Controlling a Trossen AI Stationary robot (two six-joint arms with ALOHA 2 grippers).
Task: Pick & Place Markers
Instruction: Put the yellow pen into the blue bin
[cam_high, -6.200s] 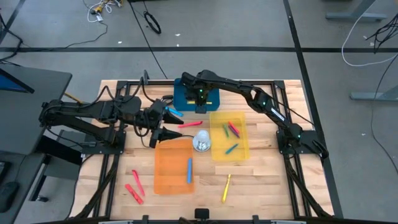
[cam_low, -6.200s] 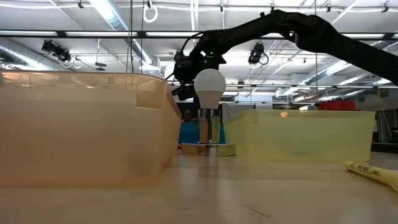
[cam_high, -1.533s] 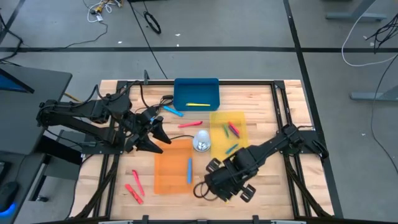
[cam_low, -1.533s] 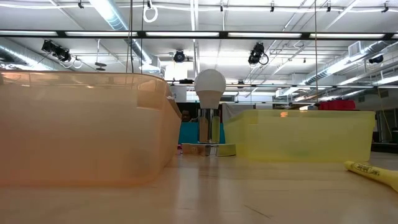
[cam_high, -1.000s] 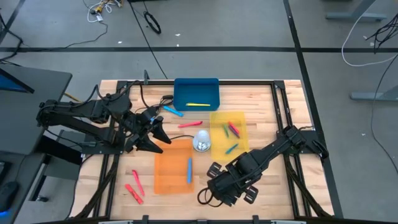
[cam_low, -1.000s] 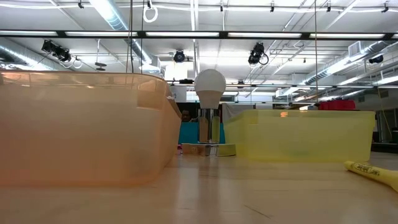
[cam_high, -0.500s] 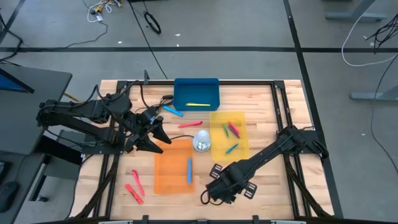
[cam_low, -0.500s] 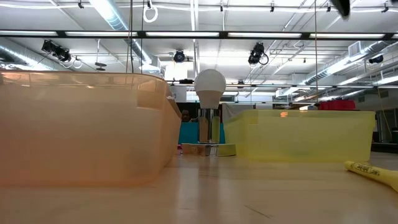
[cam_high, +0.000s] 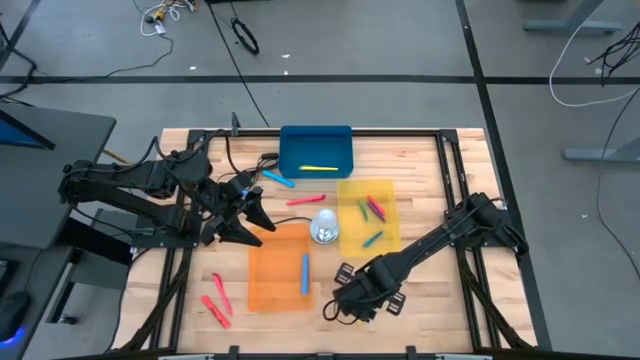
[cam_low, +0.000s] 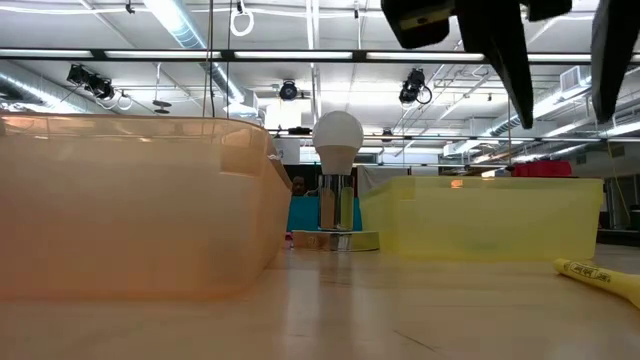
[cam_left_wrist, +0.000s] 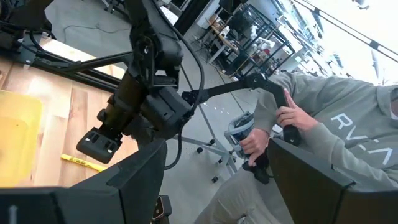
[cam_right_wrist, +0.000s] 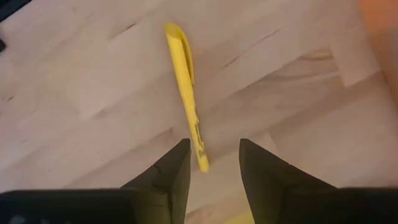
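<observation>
Yellow marker lengthwise btwn right gripper fingers

Robotics lab: ceiling strip lights, floor cables, wooden workbench.

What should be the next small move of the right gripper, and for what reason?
Probably lower straight down onto the yellow marker. The right gripper hangs above the bare wood with its fingers apart, and the marker's near end lies between the fingertips, not yet held. It may need to reach a little further along the marker before it closes.
</observation>
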